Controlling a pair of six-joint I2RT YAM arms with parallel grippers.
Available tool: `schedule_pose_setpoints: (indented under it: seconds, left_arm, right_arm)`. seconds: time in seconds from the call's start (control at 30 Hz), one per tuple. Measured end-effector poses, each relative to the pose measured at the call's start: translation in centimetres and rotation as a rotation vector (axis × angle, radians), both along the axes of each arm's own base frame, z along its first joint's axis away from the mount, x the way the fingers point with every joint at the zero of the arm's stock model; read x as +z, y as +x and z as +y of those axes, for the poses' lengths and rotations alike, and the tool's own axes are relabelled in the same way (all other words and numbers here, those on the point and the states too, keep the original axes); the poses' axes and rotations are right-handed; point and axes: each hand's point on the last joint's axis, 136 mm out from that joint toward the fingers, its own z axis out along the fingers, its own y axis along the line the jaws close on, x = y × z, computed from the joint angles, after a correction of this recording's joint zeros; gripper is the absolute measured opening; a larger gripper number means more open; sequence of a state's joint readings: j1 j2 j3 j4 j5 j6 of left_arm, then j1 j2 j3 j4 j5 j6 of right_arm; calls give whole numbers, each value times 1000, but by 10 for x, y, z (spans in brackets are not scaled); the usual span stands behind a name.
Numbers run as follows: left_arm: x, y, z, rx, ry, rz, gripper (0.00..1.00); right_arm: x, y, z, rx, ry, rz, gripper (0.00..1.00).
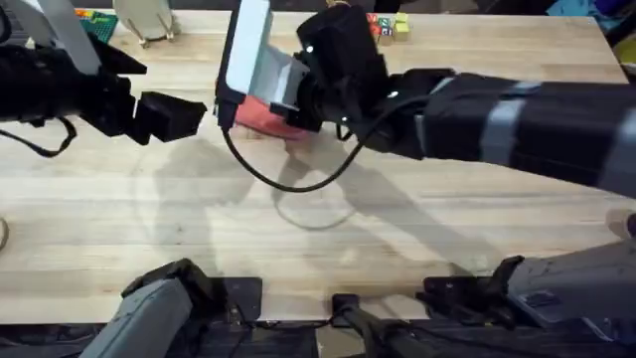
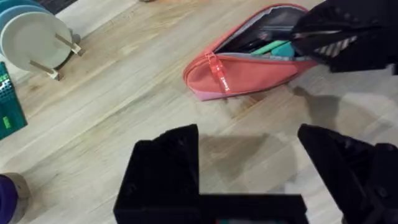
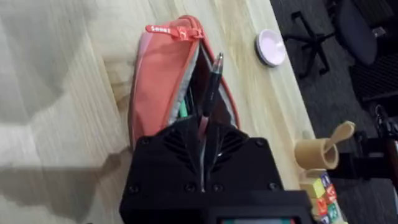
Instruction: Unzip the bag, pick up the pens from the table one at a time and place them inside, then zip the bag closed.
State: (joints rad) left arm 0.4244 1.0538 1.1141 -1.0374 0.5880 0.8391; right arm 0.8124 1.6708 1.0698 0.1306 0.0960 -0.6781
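- The table (image 1: 149, 229), a pale plank top, is shown with wide bare room in front of the arms; the far edge, seen in the right wrist view just beyond the bag, leaves little margin on that side.
- The bag (image 2: 249, 71), a coral pouch, is seen lying unzipped on the table near the far edge, its red pull cord (image 2: 217, 74) at the closed end; a green pen (image 2: 273, 48) is already lodged inside.
- The right gripper (image 3: 204, 134) is held over the open mouth, fingers clamped on the black pen (image 3: 211, 87), which is angled into the lining.
- The left gripper (image 2: 249, 162) is kept near the bag but apart from it, fingers spread and empty.
- Risk, as judged: if the black pen is released while its tip is caught on the zipper rim, it may be tipped out and rolled toward the far edge.
- Risk, as judged: the unheld pouch may be dragged or folded shut by downward pressure, since it is not braced by the left gripper.
- Clutter at the far side, a plate rack (image 2: 37, 43) and a tape roll (image 3: 317, 152), is noted as limiting sweep there.
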Motion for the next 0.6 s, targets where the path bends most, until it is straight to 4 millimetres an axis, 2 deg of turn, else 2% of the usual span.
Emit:
schedule_pose_setpoints:
  seconds: [0.3, 0.4, 0.6]
  left_arm:
    - [-1, -1, -1, 0, -3, 8, 993]
    - [-1, -2, -1, 0, -5, 10, 993]
    - [-1, -2, -1, 0, -4, 10, 993]
  right_arm:
    - [-42, 10, 5, 14, -58, 20, 31]
    - [-45, 15, 3, 7, -57, 17, 31]
    - [-41, 28, -4, -19, -39, -3, 31]
